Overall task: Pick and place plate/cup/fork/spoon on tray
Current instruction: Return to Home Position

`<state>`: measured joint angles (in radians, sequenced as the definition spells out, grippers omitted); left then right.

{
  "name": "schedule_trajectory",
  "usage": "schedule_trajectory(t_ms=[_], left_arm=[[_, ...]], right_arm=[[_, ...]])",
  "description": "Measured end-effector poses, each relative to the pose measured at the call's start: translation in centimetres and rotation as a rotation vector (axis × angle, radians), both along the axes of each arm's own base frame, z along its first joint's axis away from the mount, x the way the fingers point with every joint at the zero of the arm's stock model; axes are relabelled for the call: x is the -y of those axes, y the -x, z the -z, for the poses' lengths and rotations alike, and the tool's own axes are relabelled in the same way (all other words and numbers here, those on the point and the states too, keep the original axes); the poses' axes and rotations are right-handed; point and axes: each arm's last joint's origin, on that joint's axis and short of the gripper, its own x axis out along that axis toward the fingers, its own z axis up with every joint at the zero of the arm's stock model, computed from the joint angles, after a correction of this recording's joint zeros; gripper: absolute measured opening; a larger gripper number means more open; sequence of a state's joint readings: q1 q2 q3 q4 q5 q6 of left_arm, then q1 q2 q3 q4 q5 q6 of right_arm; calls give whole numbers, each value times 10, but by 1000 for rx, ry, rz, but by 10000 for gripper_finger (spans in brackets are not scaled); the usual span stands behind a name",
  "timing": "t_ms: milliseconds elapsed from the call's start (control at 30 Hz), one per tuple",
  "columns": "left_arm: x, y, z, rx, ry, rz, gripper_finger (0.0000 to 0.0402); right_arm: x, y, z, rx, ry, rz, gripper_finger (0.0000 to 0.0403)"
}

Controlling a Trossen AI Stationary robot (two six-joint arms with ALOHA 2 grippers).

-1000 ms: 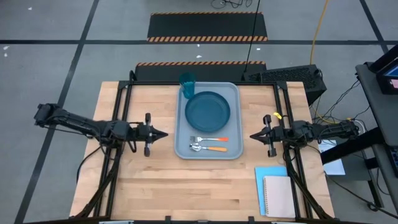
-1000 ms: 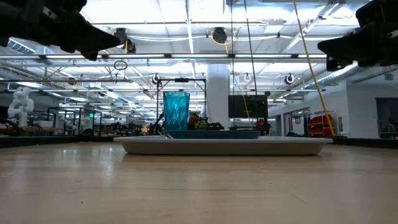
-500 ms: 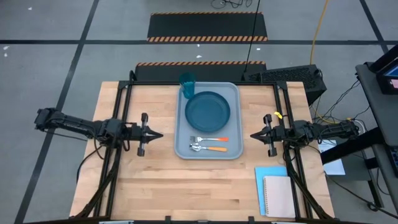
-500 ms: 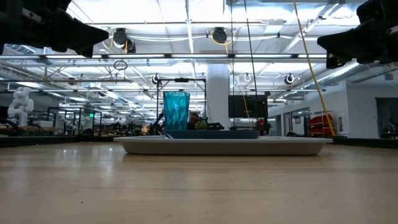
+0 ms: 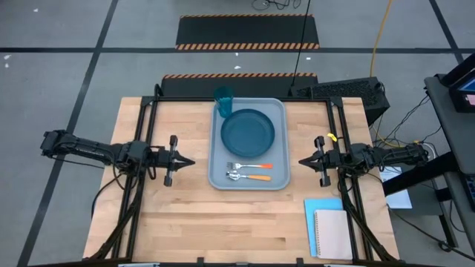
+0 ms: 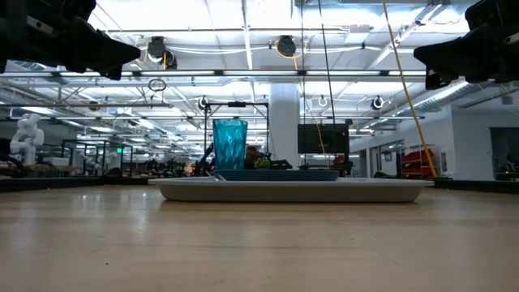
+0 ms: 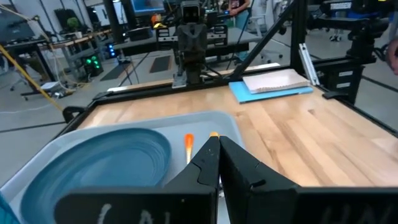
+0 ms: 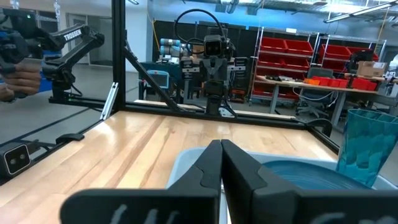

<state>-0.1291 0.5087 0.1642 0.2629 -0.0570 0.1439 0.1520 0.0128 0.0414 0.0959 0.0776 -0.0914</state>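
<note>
Your high view lists a pale wooden table [image 5: 185,222] on a grey floor. On it: one light grey-blue rectangular plastic tray [image 5: 216,148], holding a round dark blue plate [image 5: 248,133], a teal translucent tumbler [image 5: 224,96] at its far corner, and a silver-tined orange-handled fork [image 5: 249,166] just beside an orange-handled spoon [image 5: 247,176]. The left gripper [image 5: 190,160] and right gripper [image 5: 303,162] flank the tray, pointing inward, fingers pressed together, empty.

Your low view: tumbler upright on the tray, both arms raised above the table.

High cam looks straight down; low cam level across table; wrist cams face inward. All share tray [image 5: 220,178].
</note>
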Motion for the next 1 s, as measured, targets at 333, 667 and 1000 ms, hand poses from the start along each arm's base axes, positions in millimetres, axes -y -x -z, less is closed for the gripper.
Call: schedule_trajectory(t_ms=[333, 667, 1000], left_arm=[[-3, 7, 24, 0, 33, -14, 10], [-12, 20, 20, 108, 14, -74, 10], [-17, 31, 20, 125, 15, -121, 10]], right_arm=[[0, 0, 0, 1, 0, -1, 0], [0, 0, 0, 0, 0, -1, 0], [0, 0, 0, -1, 0, -1, 0]])
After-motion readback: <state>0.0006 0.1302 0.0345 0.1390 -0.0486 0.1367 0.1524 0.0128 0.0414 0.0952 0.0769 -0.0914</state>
